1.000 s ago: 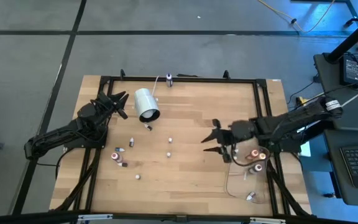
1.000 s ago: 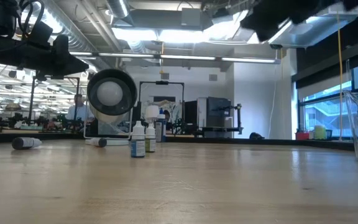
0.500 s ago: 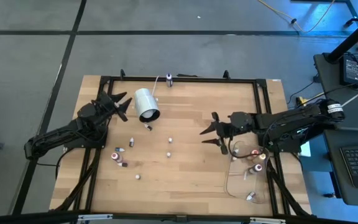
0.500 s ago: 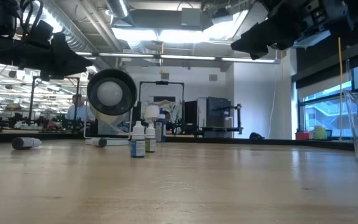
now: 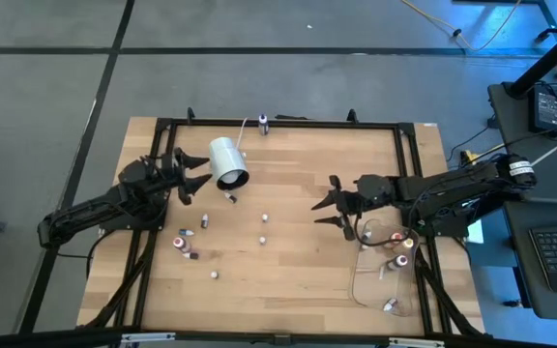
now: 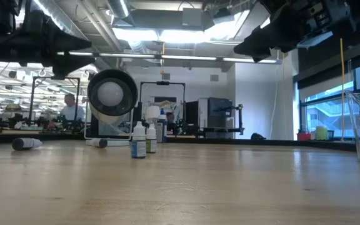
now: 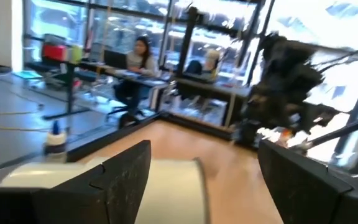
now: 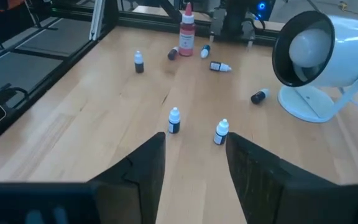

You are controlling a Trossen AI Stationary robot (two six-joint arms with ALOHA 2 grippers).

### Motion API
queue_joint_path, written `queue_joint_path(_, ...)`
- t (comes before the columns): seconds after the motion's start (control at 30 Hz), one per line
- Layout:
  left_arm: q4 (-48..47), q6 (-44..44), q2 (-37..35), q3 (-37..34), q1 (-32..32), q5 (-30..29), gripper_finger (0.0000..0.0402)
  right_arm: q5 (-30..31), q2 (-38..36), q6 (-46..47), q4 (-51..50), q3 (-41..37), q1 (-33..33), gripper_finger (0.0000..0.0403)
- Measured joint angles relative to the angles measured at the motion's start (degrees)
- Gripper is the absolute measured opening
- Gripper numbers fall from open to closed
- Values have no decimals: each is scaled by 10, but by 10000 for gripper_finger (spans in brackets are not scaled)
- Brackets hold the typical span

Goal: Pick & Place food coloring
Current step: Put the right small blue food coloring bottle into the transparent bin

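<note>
Several tiny food coloring bottles [image 5: 203, 220] are scattered on the wooden table, some upright, some lying on their sides. Two with white caps [image 8: 174, 120] [image 8: 221, 132] stand just ahead of my right gripper [image 8: 194, 163], which hovers open above the table's middle right [image 5: 329, 205] with nothing between its fingers. My left gripper [image 5: 190, 176] is wide open at the far left, right beside the large white cylinder [image 5: 227, 162], which lies ahead of its fingers [image 7: 166, 180]. Nothing sits between them.
A clear container [image 5: 387, 282] at the near right holds a few bottles [image 5: 395, 242]. A taller red bottle [image 8: 187, 23] stands among small ones at the left. One more bottle [image 5: 263, 122] stands at the far edge. A black frame [image 5: 278, 123] runs round the table.
My left gripper has opened wide and its wrist has turned beside the white cylinder. My right gripper has swung a little toward the far edge and down, away from the clear container, then held still with its gap unchanged.
</note>
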Motion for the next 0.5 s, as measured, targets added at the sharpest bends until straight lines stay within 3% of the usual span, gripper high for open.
queue_joint_path(0.17, 46, -49, 0, 0, 0, 24, 290, 0, 7, 0, -2, 0, 0, 171)
queue_joint_path(0.33, 158, -67, 2, 1, -9, 74, 289, 20, 10, -3, -2, 0, 0, 171)
queue_joint_path(0.5, 130, -30, 33, 41, -46, 71, 281, 40, 10, -4, 0, 0, 0, 171)
